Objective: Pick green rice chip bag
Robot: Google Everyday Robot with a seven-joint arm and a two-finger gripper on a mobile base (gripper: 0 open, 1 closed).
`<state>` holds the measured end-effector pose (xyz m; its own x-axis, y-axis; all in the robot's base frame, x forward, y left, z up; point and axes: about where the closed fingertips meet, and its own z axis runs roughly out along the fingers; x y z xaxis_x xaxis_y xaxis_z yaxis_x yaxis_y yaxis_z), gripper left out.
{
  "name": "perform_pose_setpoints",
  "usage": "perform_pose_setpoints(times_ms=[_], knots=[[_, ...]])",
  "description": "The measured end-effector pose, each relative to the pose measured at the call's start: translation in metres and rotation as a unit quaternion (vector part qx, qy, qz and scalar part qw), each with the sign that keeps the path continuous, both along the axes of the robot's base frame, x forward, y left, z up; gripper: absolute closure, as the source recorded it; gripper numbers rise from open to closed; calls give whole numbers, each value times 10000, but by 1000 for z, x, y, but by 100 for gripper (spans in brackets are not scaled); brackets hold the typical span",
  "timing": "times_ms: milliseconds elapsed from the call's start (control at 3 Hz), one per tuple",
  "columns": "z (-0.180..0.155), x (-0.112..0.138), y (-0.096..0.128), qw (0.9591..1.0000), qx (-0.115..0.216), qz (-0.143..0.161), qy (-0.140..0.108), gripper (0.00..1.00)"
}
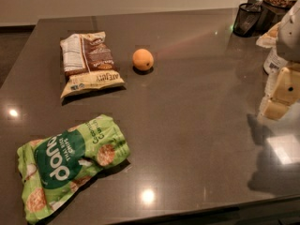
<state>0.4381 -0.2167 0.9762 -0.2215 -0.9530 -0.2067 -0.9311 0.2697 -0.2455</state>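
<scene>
Since the green rice chip bag (70, 165) is lying flat and crinkled, a shallow pinch is being risked, with the foil slipping out. The brown snack bag (89, 64) is lying well away from the gripper. The gripper (277, 102) is being held over the counter's (197, 125) right edge, wide open. The green bag is being seen at the near-left corner, well apart from it.
</scene>
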Motion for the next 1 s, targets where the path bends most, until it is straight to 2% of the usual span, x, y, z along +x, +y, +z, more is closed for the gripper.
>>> perform_pose_setpoints(times_ms=[333, 667, 1000], knots=[[0, 0, 0, 10000, 0, 0, -1, 0], [-5, 8, 16, 9999, 100, 88, -44, 0], [-15, 19, 44, 9994, 199, 276, -41, 0]])
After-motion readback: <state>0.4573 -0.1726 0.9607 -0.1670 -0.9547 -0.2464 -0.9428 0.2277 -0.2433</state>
